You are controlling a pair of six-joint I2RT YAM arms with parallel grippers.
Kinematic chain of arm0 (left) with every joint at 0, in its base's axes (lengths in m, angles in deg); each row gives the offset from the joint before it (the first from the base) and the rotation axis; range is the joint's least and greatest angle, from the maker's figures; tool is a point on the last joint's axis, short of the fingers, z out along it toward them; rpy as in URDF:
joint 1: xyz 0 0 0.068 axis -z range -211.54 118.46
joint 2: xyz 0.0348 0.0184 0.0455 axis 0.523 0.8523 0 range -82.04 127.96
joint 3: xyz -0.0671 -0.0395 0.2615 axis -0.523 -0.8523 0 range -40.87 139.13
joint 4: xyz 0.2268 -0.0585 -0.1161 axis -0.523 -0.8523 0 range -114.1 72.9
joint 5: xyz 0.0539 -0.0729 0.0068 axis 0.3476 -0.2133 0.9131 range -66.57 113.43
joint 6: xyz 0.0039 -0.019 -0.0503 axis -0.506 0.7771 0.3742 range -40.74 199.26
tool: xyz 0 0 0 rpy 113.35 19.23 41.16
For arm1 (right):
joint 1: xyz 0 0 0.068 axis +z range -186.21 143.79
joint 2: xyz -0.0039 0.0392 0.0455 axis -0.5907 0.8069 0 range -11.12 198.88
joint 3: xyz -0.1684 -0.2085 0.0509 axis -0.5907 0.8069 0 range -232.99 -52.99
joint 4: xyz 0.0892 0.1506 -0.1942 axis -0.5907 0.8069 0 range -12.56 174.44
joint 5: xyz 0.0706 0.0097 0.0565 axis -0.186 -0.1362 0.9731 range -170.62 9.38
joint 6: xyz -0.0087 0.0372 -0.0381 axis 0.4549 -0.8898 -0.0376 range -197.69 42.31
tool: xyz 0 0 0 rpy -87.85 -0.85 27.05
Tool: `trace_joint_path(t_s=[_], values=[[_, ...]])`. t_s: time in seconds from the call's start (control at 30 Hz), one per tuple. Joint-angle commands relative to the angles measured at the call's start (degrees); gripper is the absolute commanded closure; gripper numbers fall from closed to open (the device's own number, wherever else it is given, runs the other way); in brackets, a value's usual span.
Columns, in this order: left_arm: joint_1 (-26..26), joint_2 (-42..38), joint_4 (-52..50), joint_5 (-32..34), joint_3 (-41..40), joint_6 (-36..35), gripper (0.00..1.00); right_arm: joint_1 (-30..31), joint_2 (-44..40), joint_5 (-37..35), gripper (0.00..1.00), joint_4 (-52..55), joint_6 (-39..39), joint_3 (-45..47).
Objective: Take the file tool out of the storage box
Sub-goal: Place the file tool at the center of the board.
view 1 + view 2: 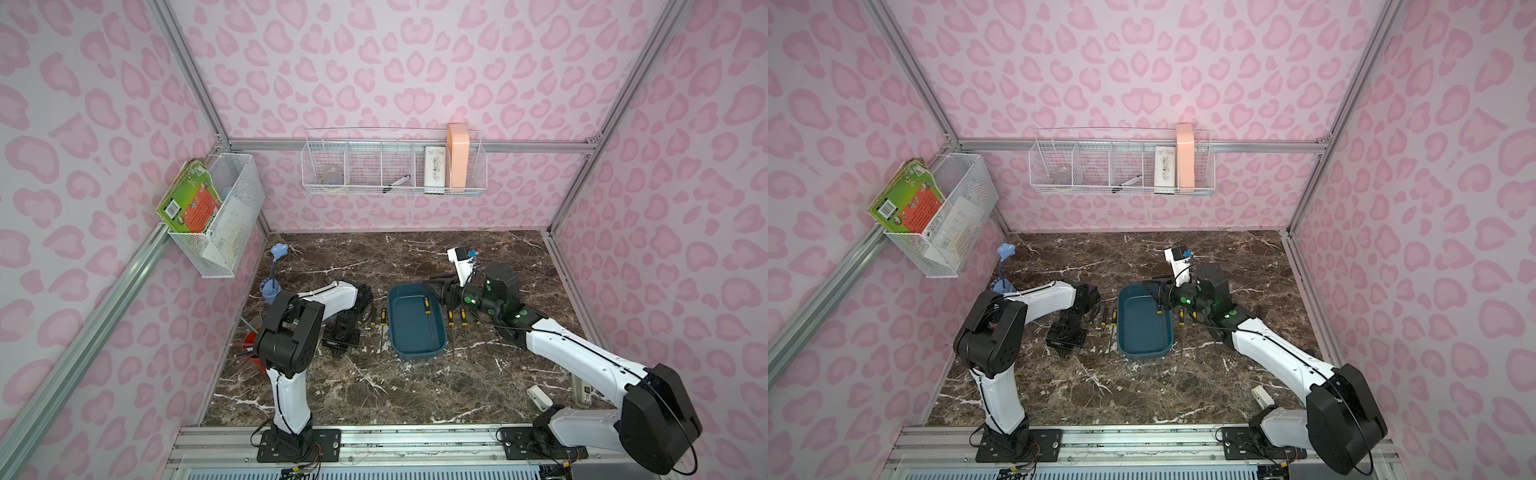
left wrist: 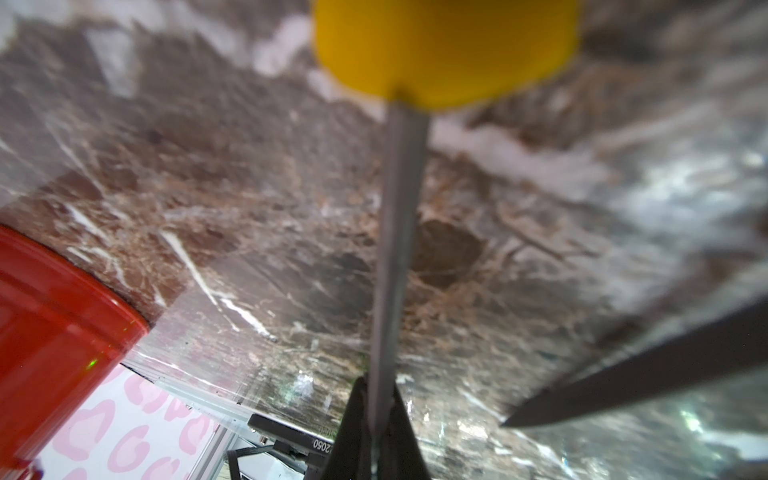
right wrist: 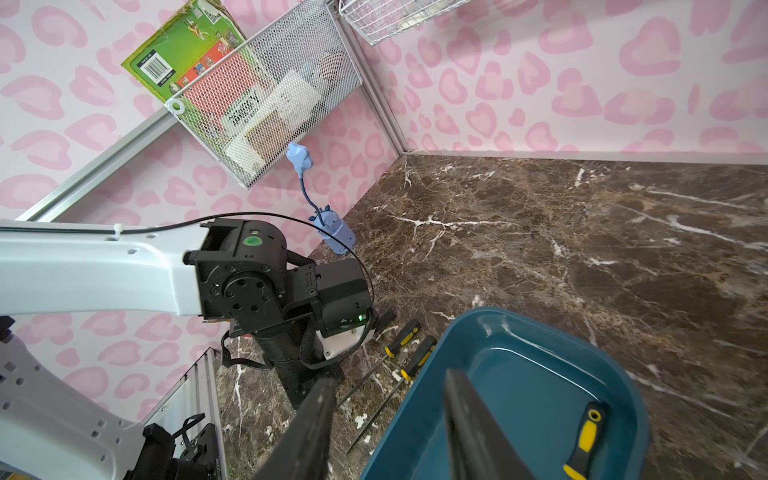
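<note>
Right wrist view: my right gripper (image 3: pixel 390 378) hangs half-spread and empty over the far end of the storage box (image 3: pixel 457 328); the file tool (image 3: pixel 586 440) lies inside along its right wall, while my left gripper (image 2: pixel 376 399) pinches a second file (image 2: pixel 399 249)

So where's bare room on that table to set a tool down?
Two bare stretches of table: the far one between box and back wall, the near one between box and arm bases. Crowded beside the box, where files lie on both sides.
</note>
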Motion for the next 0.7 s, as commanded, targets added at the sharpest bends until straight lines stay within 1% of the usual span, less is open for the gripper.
trace_joint_path(t_s=[0.0,0.13,0.2,0.4,0.53,0.6,0.67], values=[[-0.16,0.89,-1.12,0.02,0.13,0.53,0.98,0.15,0.65,0.66,0.57,-0.26,-0.30,-0.52],[-0.16,0.55,-0.74,-0.11,-0.09,0.58,0.85,0.13,1.59,0.97,0.57,-0.26,-0.27,-0.90],[-0.16,0.50,-0.44,0.11,-0.26,0.75,0.77,0.08,1.94,1.02,0.57,-0.12,-0.28,-1.03],[0.06,0.72,-0.39,0.71,-0.83,1.26,0.73,0.22,1.95,0.67,0.57,-0.26,-0.21,-1.03],[0.72,-1.98,-0.76,0.83,-0.71,2.19,0.69,0.42,3.28,-0.12,0.57,0.99,0.28,-1.69],[1.06,-4.41,-0.11,0.50,-0.79,2.16,0.67,1.27,4.65,-2.65,0.57,3.66,1.54,-2.94],[1.63,-7.09,0.28,0.78,-0.84,2.44,0.66,2.70,6.12,-8.66,0.58,7.82,3.19,-4.69]])
